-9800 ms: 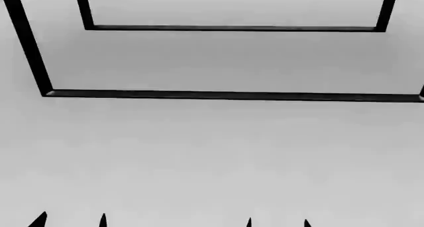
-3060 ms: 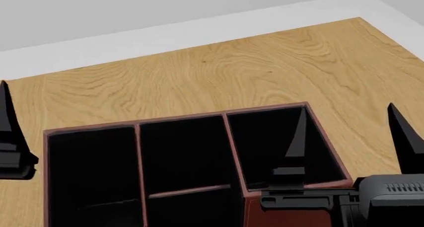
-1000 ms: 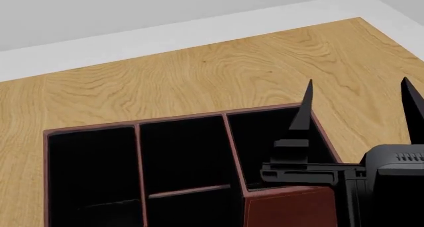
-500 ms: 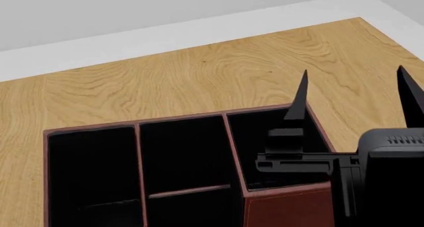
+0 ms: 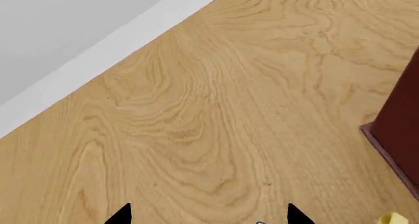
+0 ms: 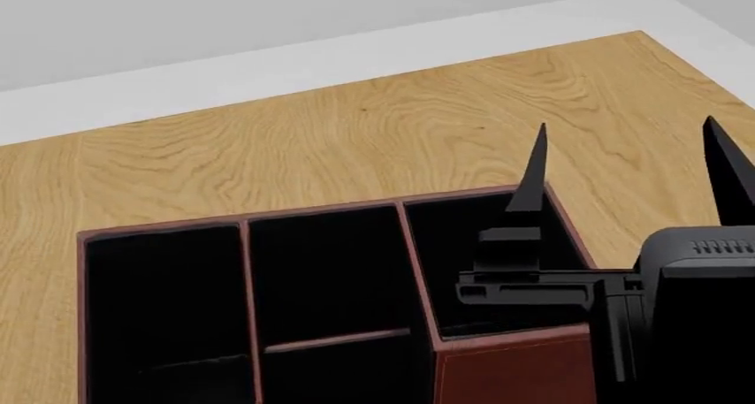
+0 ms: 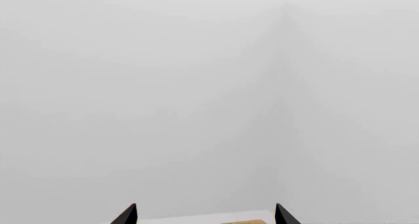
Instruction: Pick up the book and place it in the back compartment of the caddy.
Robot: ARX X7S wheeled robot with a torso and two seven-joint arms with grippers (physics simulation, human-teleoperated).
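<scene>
The dark red-brown caddy [image 6: 507,369] with black interior fills the lower head view. Its back compartment [image 6: 324,276] is the far cell of the middle column, above a thin cross divider [image 6: 336,339], and looks empty. My right gripper [image 6: 631,170] is open and empty, fingers pointing up, raised over the caddy's right column; in the right wrist view [image 7: 205,215] it faces a grey wall. My left gripper [image 5: 209,215] is open over bare wood, with the caddy's corner [image 5: 399,145] beside it. The book is out of view.
The wooden table [image 6: 354,148] ends at a far edge and a right edge, with pale floor and wall beyond. A small yellow bit [image 5: 394,218] and a white speck [image 5: 260,223] show at the left wrist view's edge, near the caddy.
My right gripper has shifted a little up and left over the caddy's right column since a second ago, then held still. The caddy has not moved.
</scene>
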